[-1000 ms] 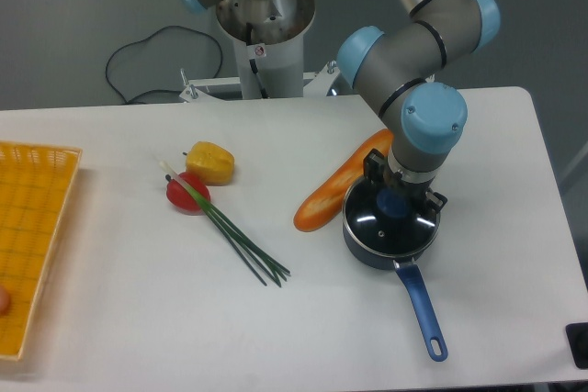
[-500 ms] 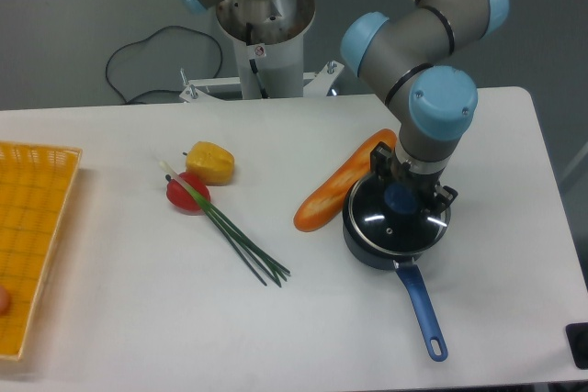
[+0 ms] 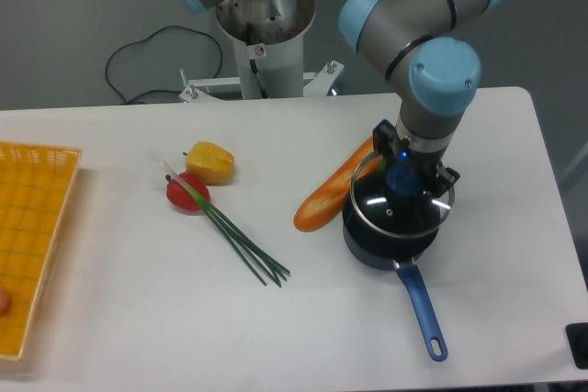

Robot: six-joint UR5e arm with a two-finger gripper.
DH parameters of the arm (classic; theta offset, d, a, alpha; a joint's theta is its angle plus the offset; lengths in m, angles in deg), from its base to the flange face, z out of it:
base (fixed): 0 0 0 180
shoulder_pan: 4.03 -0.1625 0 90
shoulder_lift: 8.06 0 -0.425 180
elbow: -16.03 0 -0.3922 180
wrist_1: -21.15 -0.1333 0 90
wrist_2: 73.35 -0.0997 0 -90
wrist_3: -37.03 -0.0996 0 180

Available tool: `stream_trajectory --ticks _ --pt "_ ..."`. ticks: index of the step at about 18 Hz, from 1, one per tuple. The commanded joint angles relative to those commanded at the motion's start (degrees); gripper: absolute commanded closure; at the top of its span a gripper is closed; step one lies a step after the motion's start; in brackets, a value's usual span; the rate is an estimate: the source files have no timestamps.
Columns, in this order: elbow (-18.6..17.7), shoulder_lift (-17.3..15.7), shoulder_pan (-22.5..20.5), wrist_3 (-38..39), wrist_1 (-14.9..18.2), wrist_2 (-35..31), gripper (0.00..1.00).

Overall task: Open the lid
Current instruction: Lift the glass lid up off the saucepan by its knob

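The round glass lid (image 3: 397, 209) with a metal rim hangs a little above the dark saucepan (image 3: 378, 247), whose blue handle (image 3: 423, 305) points to the front. My gripper (image 3: 402, 180) comes down from above and is shut on the lid's blue knob (image 3: 401, 181). The lid sits slightly to the right of the pan's mouth and looks a little tilted.
An orange baguette-shaped thing (image 3: 336, 186) lies touching the pan's left side. Green chives (image 3: 237, 238), a red tomato-like thing (image 3: 186, 194) and a yellow pepper (image 3: 210, 162) lie left of centre. A yellow basket (image 3: 28, 227) stands at the left edge.
My gripper has risen with the lid's knob in it. The lid has come up off the saucepan and shifted slightly right; the pan has stayed in place.
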Motion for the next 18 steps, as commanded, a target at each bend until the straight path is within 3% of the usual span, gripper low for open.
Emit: stream_trajectory --ticks 18 --pt "-0.18 -0.44 -0.88 0.00 0.00 2.46 0.48"
